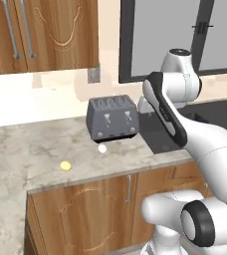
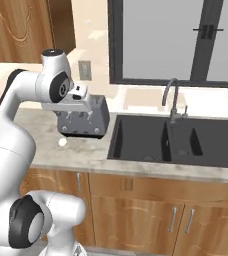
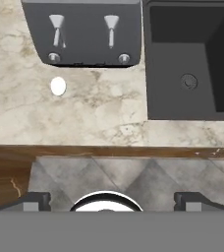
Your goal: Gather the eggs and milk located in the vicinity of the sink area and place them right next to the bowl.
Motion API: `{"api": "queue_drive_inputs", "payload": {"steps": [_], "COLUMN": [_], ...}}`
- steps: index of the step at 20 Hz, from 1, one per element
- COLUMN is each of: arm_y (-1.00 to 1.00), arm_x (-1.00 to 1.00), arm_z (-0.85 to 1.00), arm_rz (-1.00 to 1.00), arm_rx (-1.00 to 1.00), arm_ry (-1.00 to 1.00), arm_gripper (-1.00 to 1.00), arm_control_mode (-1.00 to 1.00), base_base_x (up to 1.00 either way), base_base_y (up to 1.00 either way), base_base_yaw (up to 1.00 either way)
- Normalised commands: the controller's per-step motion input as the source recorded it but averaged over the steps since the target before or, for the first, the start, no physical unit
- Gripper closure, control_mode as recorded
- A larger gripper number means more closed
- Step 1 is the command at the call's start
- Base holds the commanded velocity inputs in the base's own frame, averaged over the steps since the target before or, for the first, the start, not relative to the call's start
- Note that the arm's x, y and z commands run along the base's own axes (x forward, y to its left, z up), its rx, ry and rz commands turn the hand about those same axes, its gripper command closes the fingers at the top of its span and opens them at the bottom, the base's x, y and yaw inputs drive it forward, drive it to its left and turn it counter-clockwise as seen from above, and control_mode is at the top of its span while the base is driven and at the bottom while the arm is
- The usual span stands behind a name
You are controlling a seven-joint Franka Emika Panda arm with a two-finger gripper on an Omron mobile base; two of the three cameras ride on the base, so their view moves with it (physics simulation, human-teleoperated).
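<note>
Hanging high above the table's [image 3: 109, 118] front edge, the fingers [image 3: 35, 201] stand spread wide apart, released, holding and touching nothing. One white egg [image 3: 58, 86] lies on the marble just in front of the grey toaster [image 3: 84, 29]; a yellowish egg [image 1: 65, 166] lies further left, nearer the table's edge, apart from the first. The dark sink [image 2: 181, 140] with its thin faucet [image 2: 170, 97] sits just right of the toaster, and its basin looks bare, though the far corners are hard to read.
</note>
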Motion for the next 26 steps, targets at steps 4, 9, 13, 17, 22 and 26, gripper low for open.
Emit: {"api": "queue_drive_inputs", "payload": {"steps": [4, 9, 13, 17, 22, 26], "arm_y": [0.00, 0.00, 0.00, 0.00, 0.00, 0.00], "arm_x": [0.00, 0.00, 0.00, 0.00, 0.00, 0.00], "arm_z": [0.00, 0.00, 0.00, 0.00, 0.00, 0.00], "arm_rz": [0.00, 0.00, 0.00, 0.00, 0.00, 0.00], "arm_rx": [0.00, 0.00, 0.00, 0.00, 0.00, 0.00], "arm_ry": [0.00, 0.00, 0.00, 0.00, 0.00, 0.00], "arm_gripper": [-1.00, -1.00, -1.00, -1.00, -1.00, -1.00], "arm_control_mode": [1.00, 1.00, 1.00, 1.00, 1.00, 1.00], "base_base_x": [0.34, 0.45, 0.26, 0.13, 0.10, 0.24], "base_base_y": [0.43, 0.44, 0.44, 0.50, 0.59, 0.53], "base_base_yaw": [-0.04, -0.03, 0.00, 0.00, 0.00, 0.00]}}
